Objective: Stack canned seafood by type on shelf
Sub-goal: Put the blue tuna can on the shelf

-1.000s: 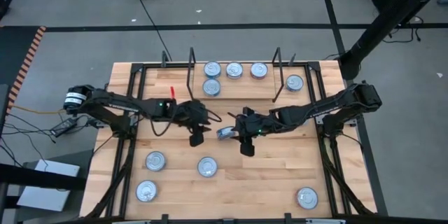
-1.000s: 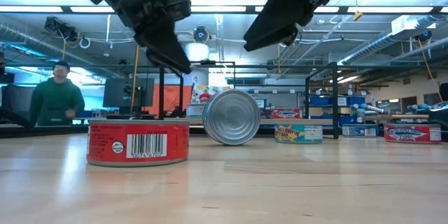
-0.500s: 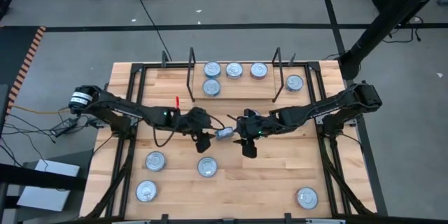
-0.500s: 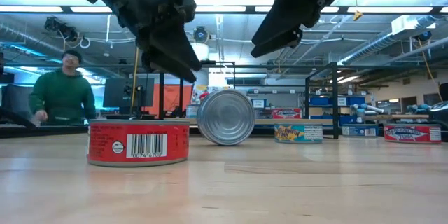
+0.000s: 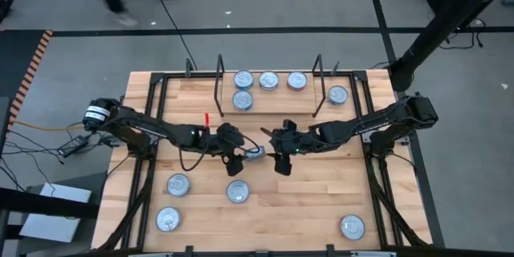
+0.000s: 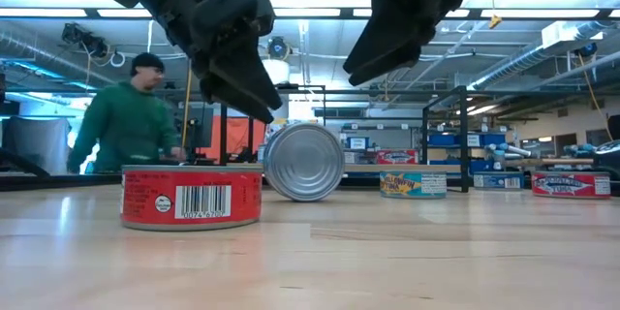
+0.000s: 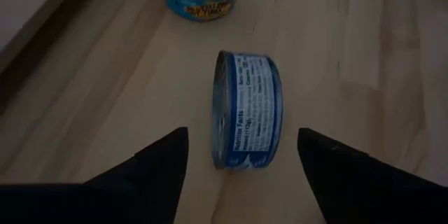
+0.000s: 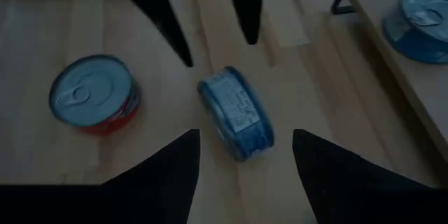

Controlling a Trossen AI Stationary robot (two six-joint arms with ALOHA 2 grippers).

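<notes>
roughly a third done, by my reading. the shelf (image 5: 277, 103), the board strip between two black wire uprights, carries four tins (image 5: 268, 80): three in a row at its back and one just in front of the leftmost. none sits on top of another that i can see, so sorting by type looks barely begun. a fifth tin (image 5: 338, 94) lies just outside the right upright. four tins (image 5: 178, 184) wait on the table (image 5: 313, 193), on the near side of both pincers.

the tin in play is a blue-labelled tin (image 7: 246, 109), tipped on its rim, silver end facing the low camera, print running round its side. it stands on the table between the two pincers, touching neither.

left pincer (image 7: 241, 155): fingers spread wide, hanging over the tin, one finger to each side. right pincer (image 8: 245, 155): likewise spread, empty, just above the same tin from the opposite side. a red-labelled tin (image 8: 93, 94) lies flat just beyond it.
</notes>
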